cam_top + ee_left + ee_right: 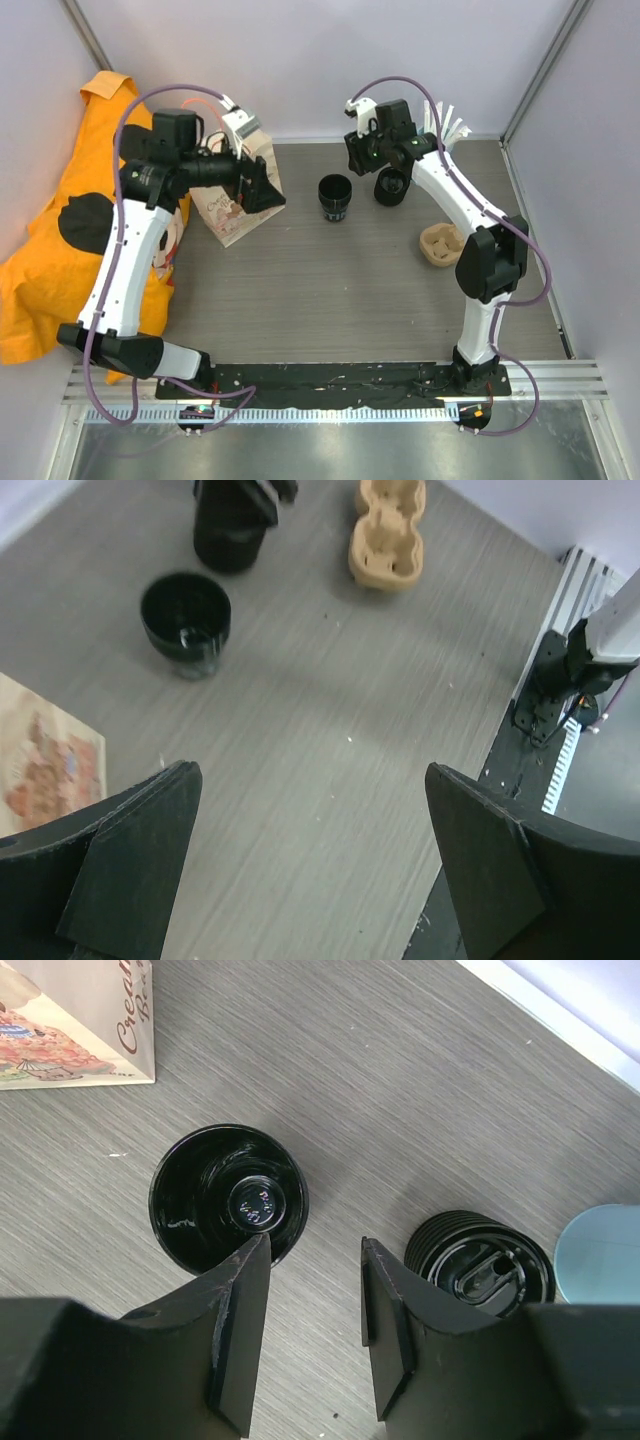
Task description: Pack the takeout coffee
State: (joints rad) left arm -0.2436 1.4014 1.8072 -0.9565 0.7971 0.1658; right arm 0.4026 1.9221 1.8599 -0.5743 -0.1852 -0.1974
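Observation:
A small black takeout cup (335, 197) stands open and upright on the table; it also shows in the left wrist view (186, 623) and the right wrist view (228, 1197). A stack of black lids (392, 186) sits to its right, seen too in the right wrist view (480, 1265). My right gripper (366, 160) hangs above the gap between cup and lids, open and empty (315, 1255). My left gripper (262, 186) is wide open and empty (310, 775), beside the printed paper bag (232, 208).
A tan pulp cup tray (441, 245) lies at the right, also in the left wrist view (388, 535). A light blue cup of white straws (452, 125) stands at the back right. An orange cloth (55, 250) covers the left side.

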